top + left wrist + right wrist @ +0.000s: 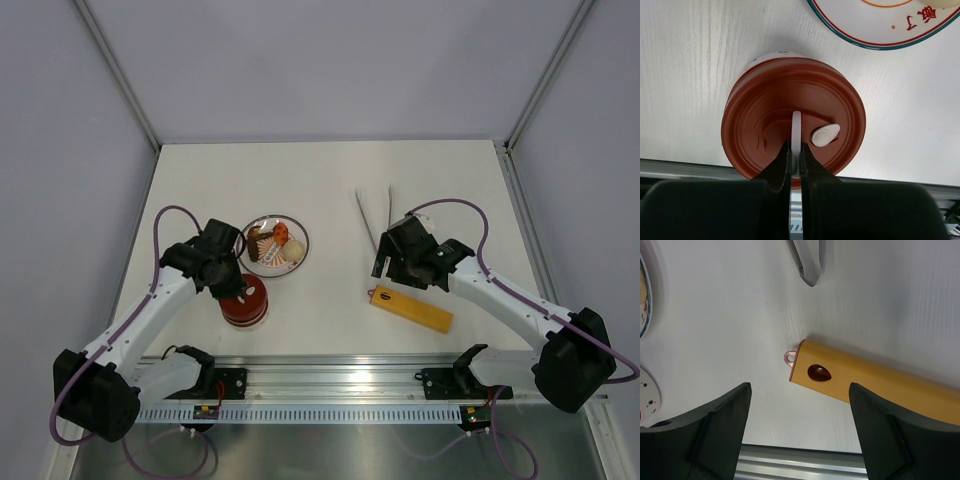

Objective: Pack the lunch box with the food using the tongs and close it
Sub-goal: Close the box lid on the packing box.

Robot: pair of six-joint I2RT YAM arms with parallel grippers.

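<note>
None of the food (275,243) is packed. The brown, orange and cream pieces all lie on the white plate (304,246), just beyond the lunch box (243,303). The box stands near the front edge of the bench (330,170), on your left, with its dark-red lid (790,95) seated. Your left tool (795,152) is pinched narrow on the lid's white loop handle (796,125). The tongs (375,215) lie untouched, right of centre. Your right tool (799,390) gapes wide, holding nothing, over the yellow bar (875,382). Left to do: lid off, every piece moved, lid back on.
</note>
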